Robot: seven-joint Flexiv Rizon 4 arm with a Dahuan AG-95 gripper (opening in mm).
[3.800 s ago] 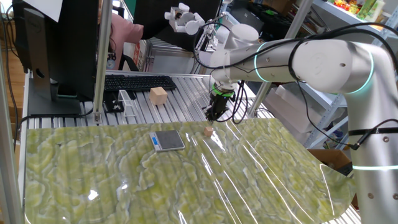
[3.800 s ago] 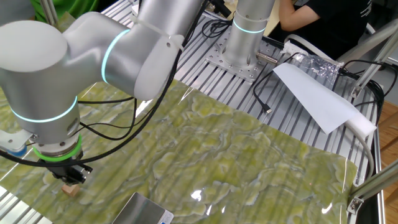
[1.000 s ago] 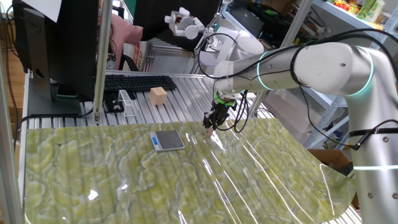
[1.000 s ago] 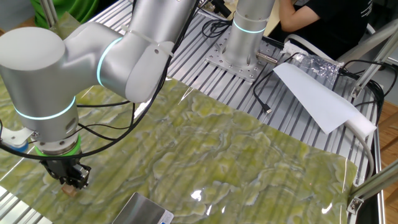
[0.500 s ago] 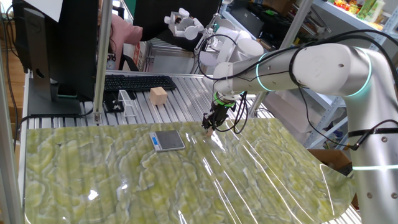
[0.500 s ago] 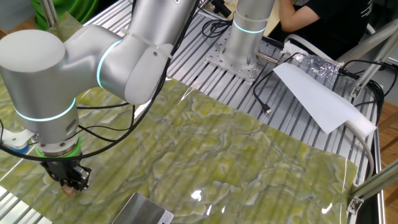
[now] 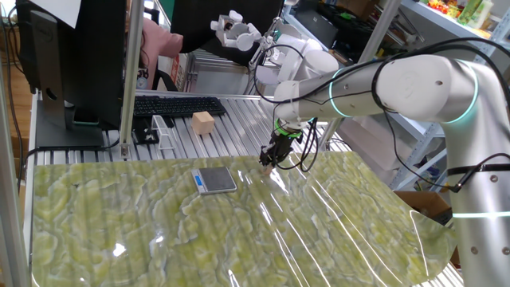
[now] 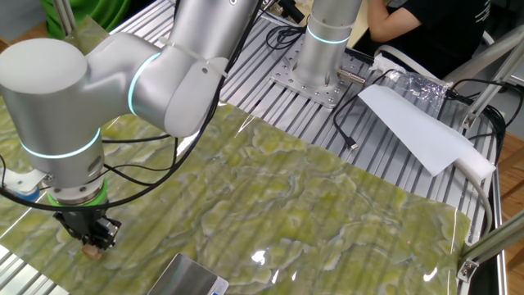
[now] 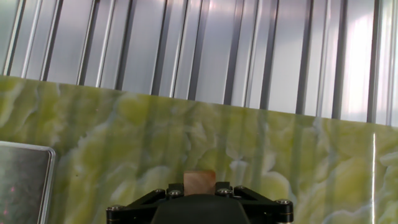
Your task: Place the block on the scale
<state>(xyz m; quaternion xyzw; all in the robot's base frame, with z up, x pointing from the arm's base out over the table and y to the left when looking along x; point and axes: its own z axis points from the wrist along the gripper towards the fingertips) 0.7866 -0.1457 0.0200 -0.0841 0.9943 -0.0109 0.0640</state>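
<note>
The block [image 9: 199, 181], a tiny light-brown wooden cube, sits between my gripper's fingers at the bottom of the hand view. My gripper [image 7: 268, 161] is down at the green mat's far edge and shut on the block. In the other fixed view the block [image 8: 93, 251] shows just under the fingertips of the gripper [image 8: 88, 238], at or barely above the mat. The scale [image 7: 216, 180], flat with a silver platform and a blue strip, lies on the mat to the left of the gripper. Its corner shows in the hand view [image 9: 22, 180] and the other fixed view [image 8: 195, 277].
A larger pale wooden block [image 7: 203, 122] and a black keyboard [image 7: 179, 105] lie on the ribbed metal table behind the mat. A clear stand [image 7: 163, 132] is near them. White paper [image 8: 413, 123] lies at the other side.
Since 3.8 s ago my gripper has come down over the block and closed round it. Over the last second it has hardly moved.
</note>
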